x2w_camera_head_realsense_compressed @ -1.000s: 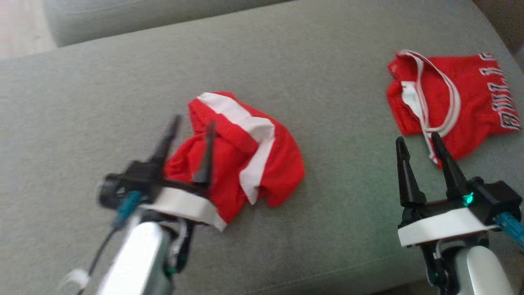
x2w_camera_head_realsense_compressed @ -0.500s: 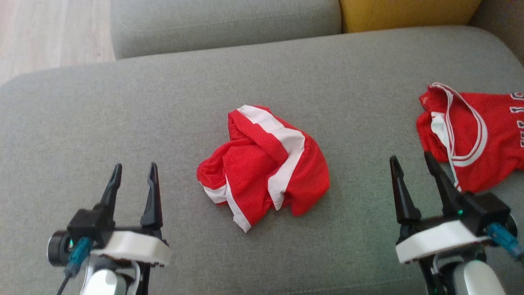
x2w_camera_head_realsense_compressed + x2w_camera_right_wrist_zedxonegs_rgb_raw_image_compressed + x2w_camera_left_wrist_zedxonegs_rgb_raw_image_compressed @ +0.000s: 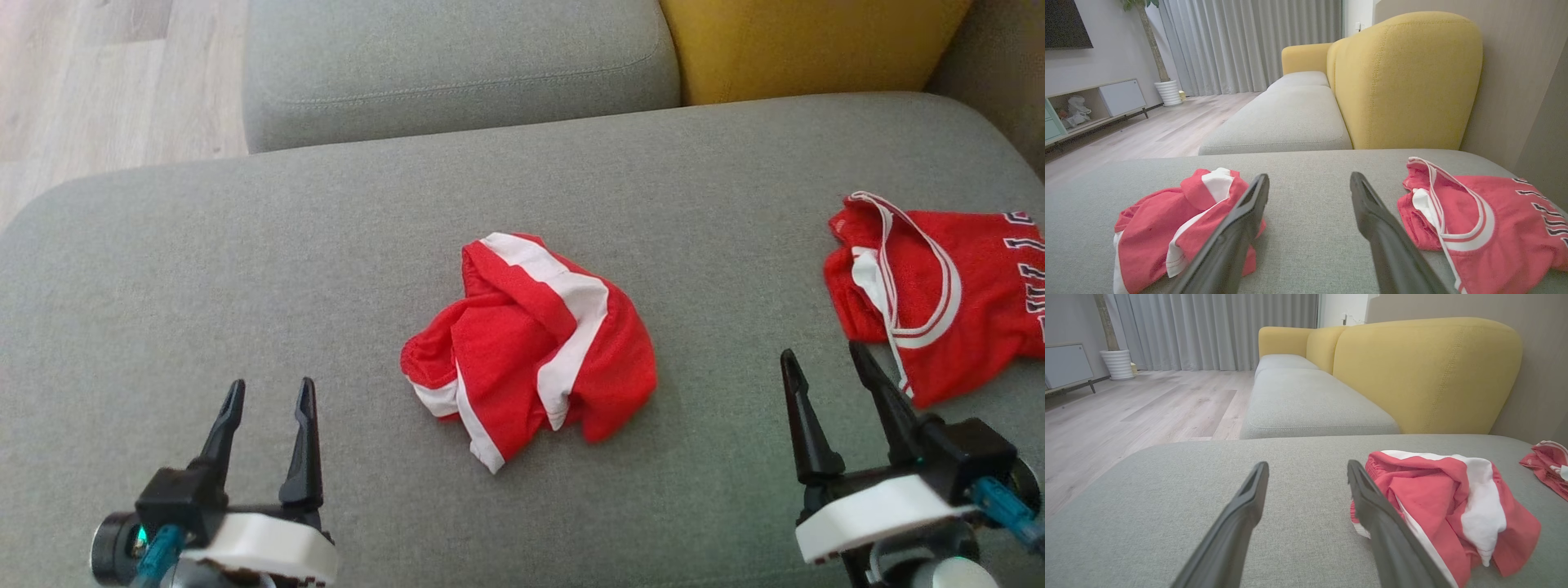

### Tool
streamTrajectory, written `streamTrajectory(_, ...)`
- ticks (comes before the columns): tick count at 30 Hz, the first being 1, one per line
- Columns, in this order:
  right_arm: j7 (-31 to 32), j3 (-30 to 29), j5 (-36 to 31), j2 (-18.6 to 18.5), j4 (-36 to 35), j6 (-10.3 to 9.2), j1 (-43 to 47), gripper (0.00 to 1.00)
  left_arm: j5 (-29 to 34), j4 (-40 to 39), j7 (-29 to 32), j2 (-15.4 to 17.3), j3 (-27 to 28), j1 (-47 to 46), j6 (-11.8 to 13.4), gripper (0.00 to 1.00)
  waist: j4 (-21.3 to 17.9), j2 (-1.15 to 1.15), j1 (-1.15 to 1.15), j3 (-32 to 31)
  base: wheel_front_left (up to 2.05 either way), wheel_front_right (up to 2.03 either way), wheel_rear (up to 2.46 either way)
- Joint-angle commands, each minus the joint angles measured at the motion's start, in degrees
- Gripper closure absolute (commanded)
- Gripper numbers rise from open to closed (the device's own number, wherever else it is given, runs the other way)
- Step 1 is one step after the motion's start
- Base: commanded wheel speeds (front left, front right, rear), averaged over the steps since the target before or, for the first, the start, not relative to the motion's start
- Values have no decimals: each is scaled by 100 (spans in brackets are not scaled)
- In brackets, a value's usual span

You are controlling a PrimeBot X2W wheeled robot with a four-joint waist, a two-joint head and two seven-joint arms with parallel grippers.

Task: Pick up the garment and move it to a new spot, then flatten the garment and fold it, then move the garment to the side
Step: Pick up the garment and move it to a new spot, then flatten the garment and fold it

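At the middle of the grey sofa seat point(image 3: 245, 269) the red-and-white garment point(image 3: 531, 347) lies crumpled and free. A second ago my left gripper point(image 3: 271, 384) was right over it. Now it sits back at lower left, fingers spread and empty, like the right gripper point(image 3: 821, 351). I judge the move done and flattening next. A red jersey point(image 3: 939, 318) lies to the right, with a yellow backrest point(image 3: 808, 45), wood floor point(image 3: 98, 82) and grey curtains point(image 3: 1208, 330) beyond.

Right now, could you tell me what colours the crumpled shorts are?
Red with white stripes; the head view shows the shorts best.
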Motion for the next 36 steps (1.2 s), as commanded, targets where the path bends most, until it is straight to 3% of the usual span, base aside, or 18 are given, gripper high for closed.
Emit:
streamTrajectory(1, 15, 104, -35, -26, -259, 37, -145, 0, 33, -230, 10, 102, 162, -166, 28, 0, 0, 0, 0, 2, 0, 0, 0)
streamTrajectory(25, 39, 221, 149, -26, -170, 37, -141, 0, -2, -231, -13, 146, 70, -236, 63, 0, -4, 0, 0, 38, 0, 0, 0)
streamTrajectory(29, 134, 817, 200, -26, 150, 37, -287, 0, 53, -287, -26, 153, 2, -395, 33, 0, 119, 0, 0, 190, 0, 0, 0)
streamTrajectory(36, 127, 2564, 486, -49, 1355, 37, -1047, 0, 92, -274, -102, 33, -93, -807, -17, 0, 512, 0, 0, 619, 0, 0, 0)
